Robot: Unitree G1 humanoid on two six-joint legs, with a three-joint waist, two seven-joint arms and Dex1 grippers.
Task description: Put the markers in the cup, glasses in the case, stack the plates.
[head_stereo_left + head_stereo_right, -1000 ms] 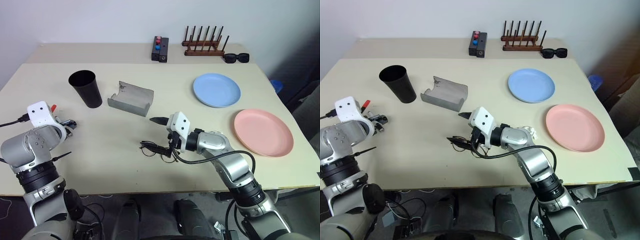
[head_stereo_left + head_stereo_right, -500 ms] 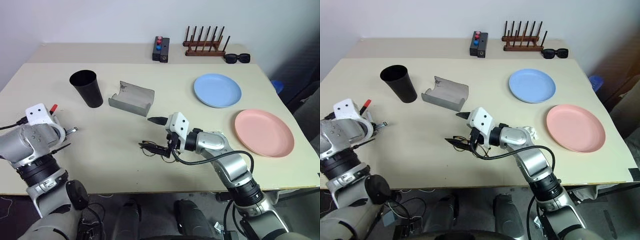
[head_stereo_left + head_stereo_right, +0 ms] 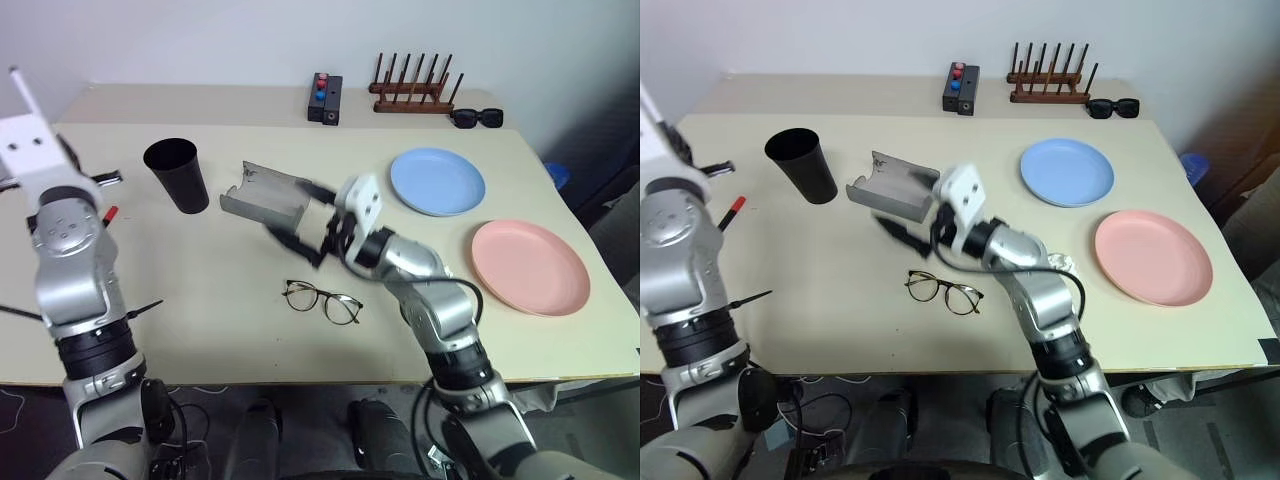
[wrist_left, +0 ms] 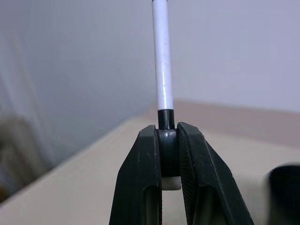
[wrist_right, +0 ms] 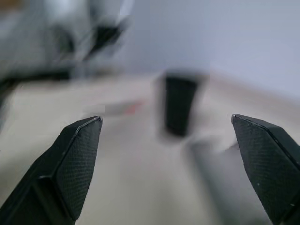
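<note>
White marker point(image 4: 161, 70): light, stiff, slick; left end effector point(image 4: 168, 140) clamps its black end. Glasses point(image 3: 322, 301): fragile; lift by bridge. Right end effector point(image 5: 168, 140) gapes empty.

With the case point(image 3: 262, 195) as landmark: the cup point(image 3: 176, 176) stood just to its left, and one marker point(image 3: 109, 214) lay further left, beyond the cup. The glasses point(image 3: 322, 301) lay in front of it, well apart. The two plates point(image 3: 437, 181) point(image 3: 528, 267) sat far to its right, apart from each other.
</note>
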